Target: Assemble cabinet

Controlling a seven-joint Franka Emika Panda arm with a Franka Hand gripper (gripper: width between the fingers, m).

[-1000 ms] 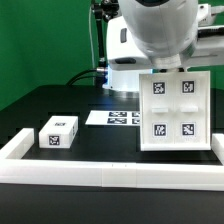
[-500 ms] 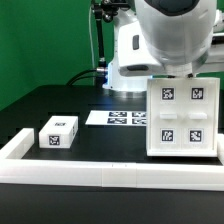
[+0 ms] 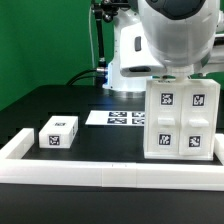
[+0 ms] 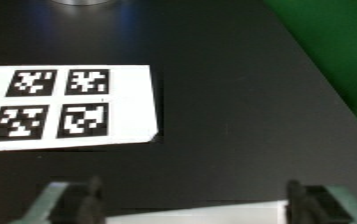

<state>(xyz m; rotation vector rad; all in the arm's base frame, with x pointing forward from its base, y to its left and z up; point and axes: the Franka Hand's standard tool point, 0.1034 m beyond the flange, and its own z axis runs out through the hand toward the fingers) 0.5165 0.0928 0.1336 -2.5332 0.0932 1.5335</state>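
Note:
The big white cabinet box (image 3: 180,120) with four tags on its face stands upright at the exterior view's right, just behind the front rail. My gripper (image 3: 178,76) is on its top edge, under the arm's large white body. In the wrist view my gripper (image 4: 193,205) has its fingers (image 4: 68,200) wide apart, with the box's white top edge (image 4: 210,217) spanning the gap between them. A small white cabinet block (image 3: 58,131) with tags lies on the black table at the exterior view's left, apart from the box.
The marker board (image 3: 118,118) lies flat behind the parts and shows in the wrist view (image 4: 59,105). A long low white rail (image 3: 100,175) runs along the front, with a short arm (image 3: 15,145) at the left. A green wall is behind.
The cabinet box has moved with my gripper a little to the exterior view's right and down, and has turned so a side face now shows.

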